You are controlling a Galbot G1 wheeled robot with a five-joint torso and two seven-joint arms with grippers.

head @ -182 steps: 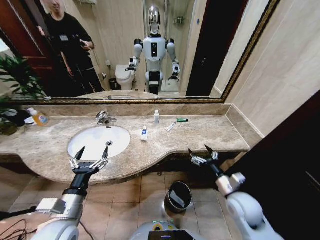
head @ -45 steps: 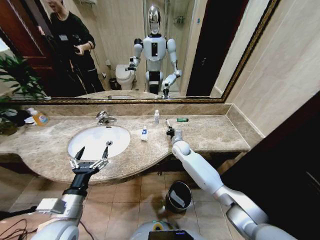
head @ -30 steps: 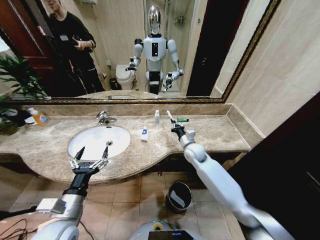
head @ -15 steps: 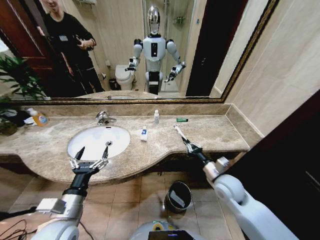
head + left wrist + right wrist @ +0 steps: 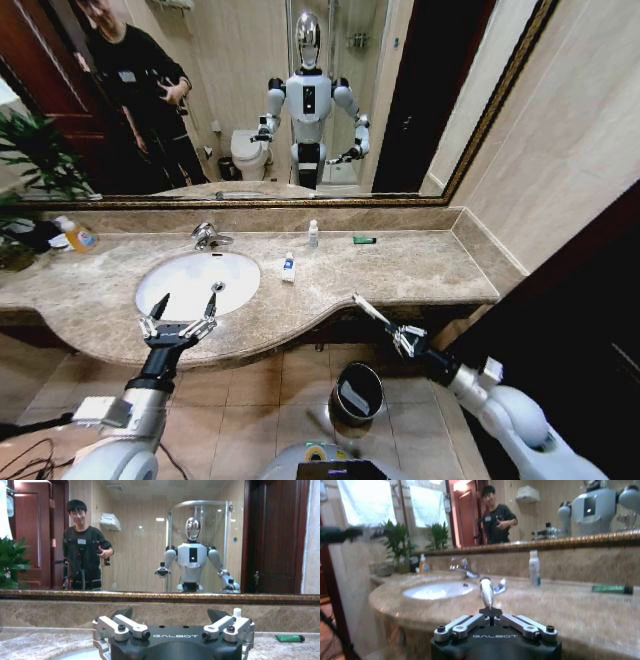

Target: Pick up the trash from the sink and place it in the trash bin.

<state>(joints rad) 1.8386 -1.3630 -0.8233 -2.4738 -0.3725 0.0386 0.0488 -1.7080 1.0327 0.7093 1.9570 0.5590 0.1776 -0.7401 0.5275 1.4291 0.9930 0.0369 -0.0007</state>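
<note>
Lowered off the marble counter (image 5: pixel 420 262), right gripper (image 5: pixel 401 338) pinches a slim white sachet (image 5: pixel 369 309); left gripper (image 5: pixel 180 322) spread.

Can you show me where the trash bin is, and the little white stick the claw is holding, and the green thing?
trash bin (image 5: pixel 358 392): head view, on its dark inside.
white stick (image 5: pixel 367 307): head view, mid-length, above the right claw (image 5: pixel 402 340).
green thing (image 5: pixel 364 240): head view, its middle, on the counter.

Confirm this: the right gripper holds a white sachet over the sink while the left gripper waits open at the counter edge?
Not over the sink. In the head view the right gripper holds the white sachet off the counter's front edge, near the trash bin. The left gripper does wait open by the sink.
</note>
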